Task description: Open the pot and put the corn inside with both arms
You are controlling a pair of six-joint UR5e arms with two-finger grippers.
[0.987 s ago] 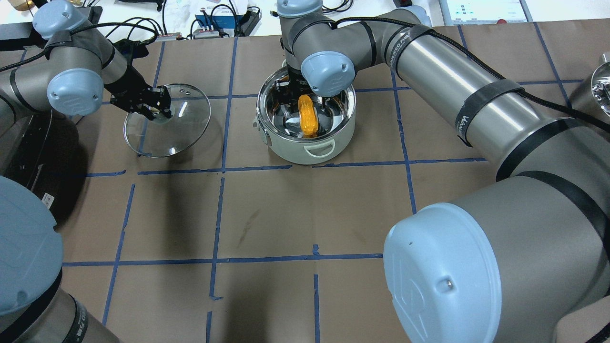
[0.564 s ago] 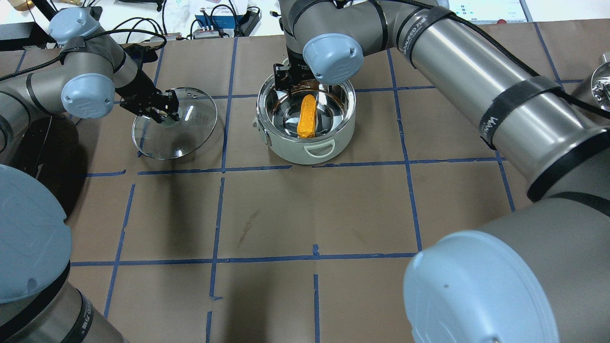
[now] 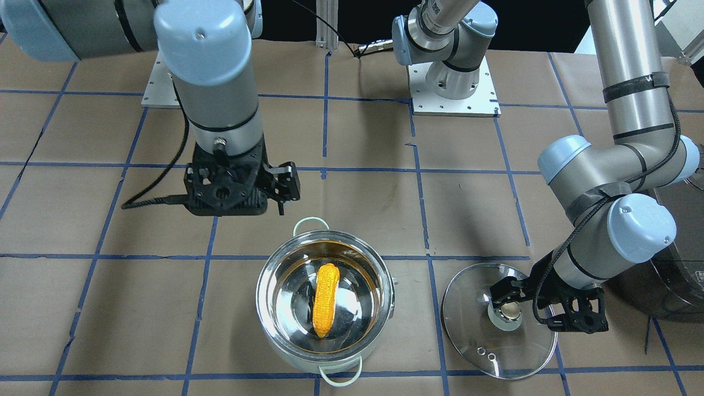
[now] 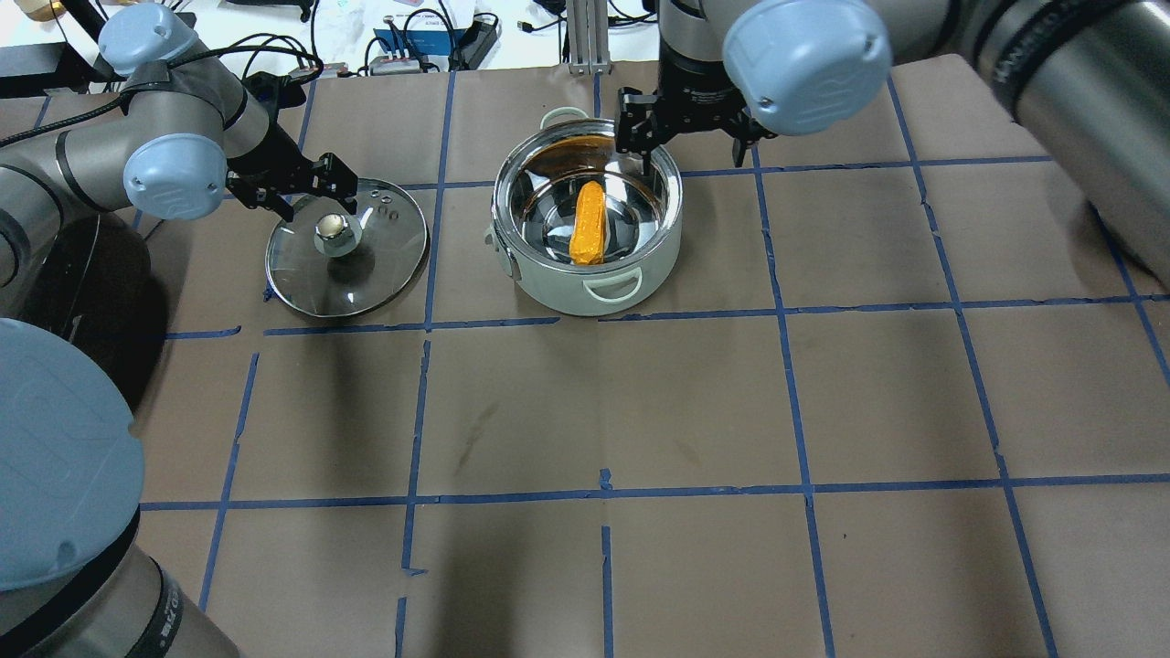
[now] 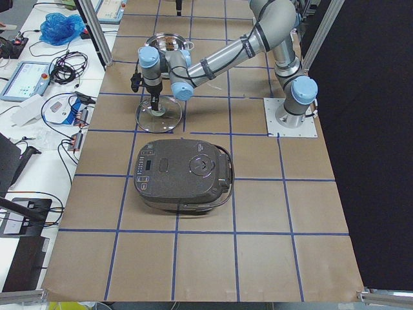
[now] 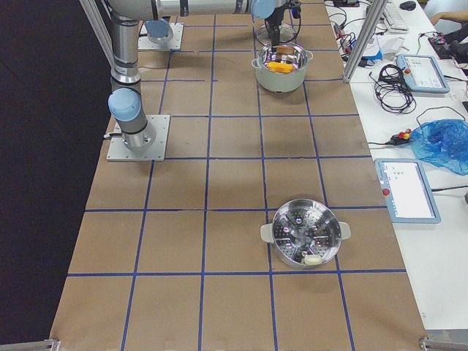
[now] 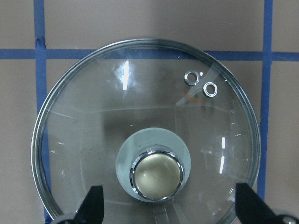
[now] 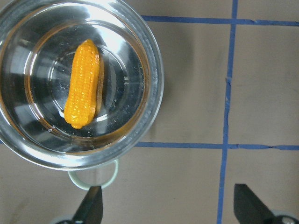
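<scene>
The steel pot (image 4: pixel 558 291) stands open at the table's far middle, and the orange corn (image 4: pixel 588 224) lies on its bottom, free of any gripper; the pot (image 3: pixel 264 308) and corn (image 3: pixel 325 298) also show from the front, and the corn shows at the left of the right wrist view (image 8: pixel 83 89). The glass lid (image 4: pixel 388 265) lies flat on the table left of the pot, its silver knob (image 4: pixel 335 234) up. My left gripper (image 4: pixel 306 192) is open and empty just behind the knob (image 7: pixel 156 173). My right gripper (image 4: pixel 686 137) is open and empty, above the pot's far right rim.
A dark rice cooker (image 5: pixel 184 174) sits at the table's left end, close to my left arm. A steel steamer pot (image 6: pixel 303 234) stands at the right end. Blue tape lines grid the brown table cover (image 4: pixel 594 402).
My right gripper rose out of the pot and moved right, leaving the corn inside. My left gripper let go of the knob; the lid went from tilted to flat on the table.
</scene>
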